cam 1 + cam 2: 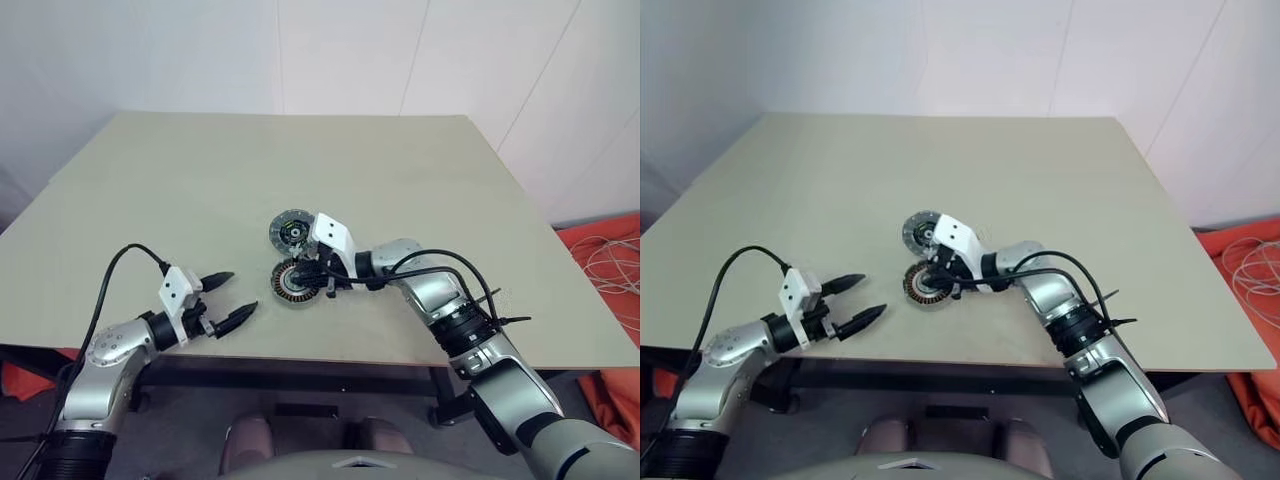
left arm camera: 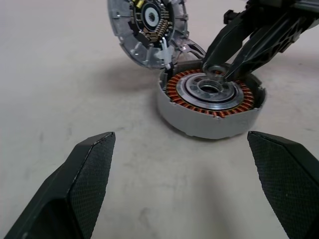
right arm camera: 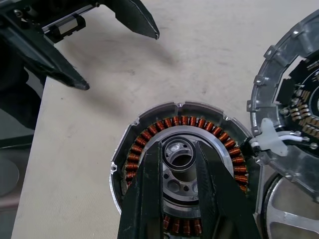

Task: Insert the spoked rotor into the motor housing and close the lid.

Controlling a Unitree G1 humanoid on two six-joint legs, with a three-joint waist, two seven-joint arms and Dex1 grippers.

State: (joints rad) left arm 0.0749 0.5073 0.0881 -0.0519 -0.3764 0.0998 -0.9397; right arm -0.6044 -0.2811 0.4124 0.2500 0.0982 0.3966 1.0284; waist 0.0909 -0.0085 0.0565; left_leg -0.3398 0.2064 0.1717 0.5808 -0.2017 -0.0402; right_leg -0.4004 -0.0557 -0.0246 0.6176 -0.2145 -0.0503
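Motor housing (image 2: 209,102) sits flat on the table (image 1: 200,180), open face up, with the copper winding ring and grey hub exposed but partly covered by the right gripper's fingers. Right gripper (image 3: 178,143) is directly over the housing centre, angled down into it. Its fingers are nearly together and look clamped on a small grey ring (image 2: 218,71), which sits just above the hub, slightly off-centre towards the housing's far rim. Can't tell if the ring touches the hub. Lid (image 2: 149,30) is just beyond the housing, on the side away from the robot. It is tilted up on edge with its dark face and white/yellow centre bits towards the housing, and its lower rim is at or touching the housing wall. A white tab with thin wires (image 3: 271,142) bridges the housing rim and the lid. Spoked rotor (image 3: 291,214) is only partly in view: silver spokes lying flat, just beside the housing and under the lid's near edge. Can't tell if the lid leans on it. Left gripper (image 1: 243,291) is well clear of the housing on the robot's left near the table's front edge, pointing at the housing, with its fingers wide apart and holding nothing.
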